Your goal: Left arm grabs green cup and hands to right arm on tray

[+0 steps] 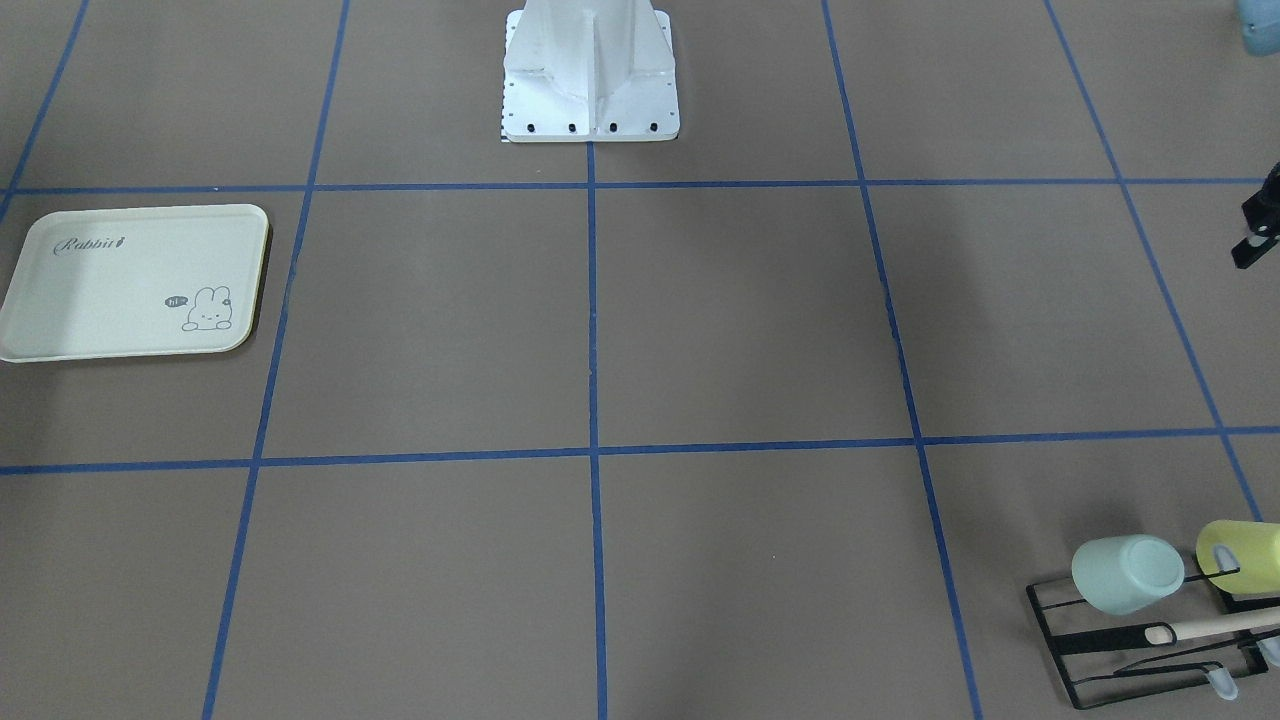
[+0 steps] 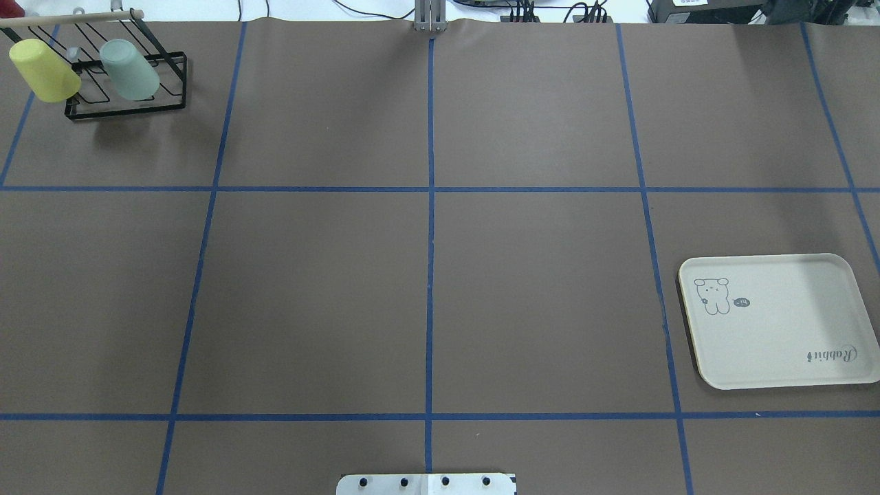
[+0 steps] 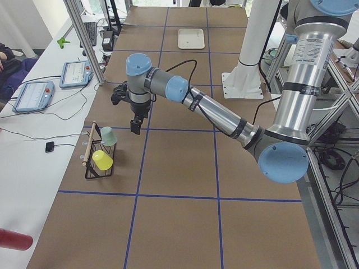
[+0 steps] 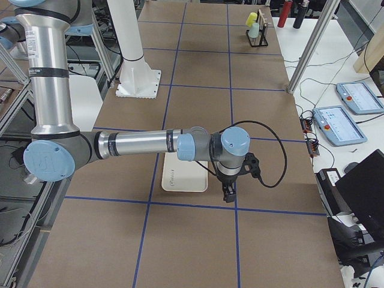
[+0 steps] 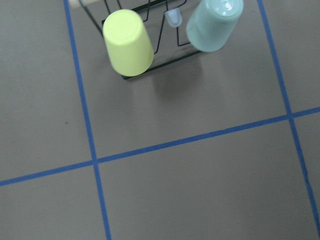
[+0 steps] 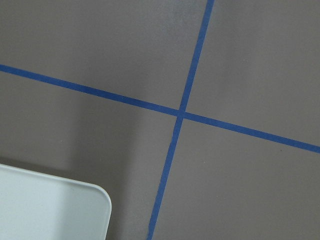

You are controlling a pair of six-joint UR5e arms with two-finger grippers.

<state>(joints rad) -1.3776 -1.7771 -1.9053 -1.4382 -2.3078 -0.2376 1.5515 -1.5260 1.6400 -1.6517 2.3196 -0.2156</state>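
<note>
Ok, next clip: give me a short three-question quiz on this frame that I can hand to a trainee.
1. True or false: the green cup stands on the tray.
2. What shares the black wire rack with the green cup? A) a yellow-green cup B) a red bowl C) a blue plate
3. Which hangs nearer the rack, the left gripper or the right gripper?
Key: 1 false, the cup is on the rack, base up, and the tray is bare. 2 A. 3 the left gripper; the right one is over by the tray.
</note>
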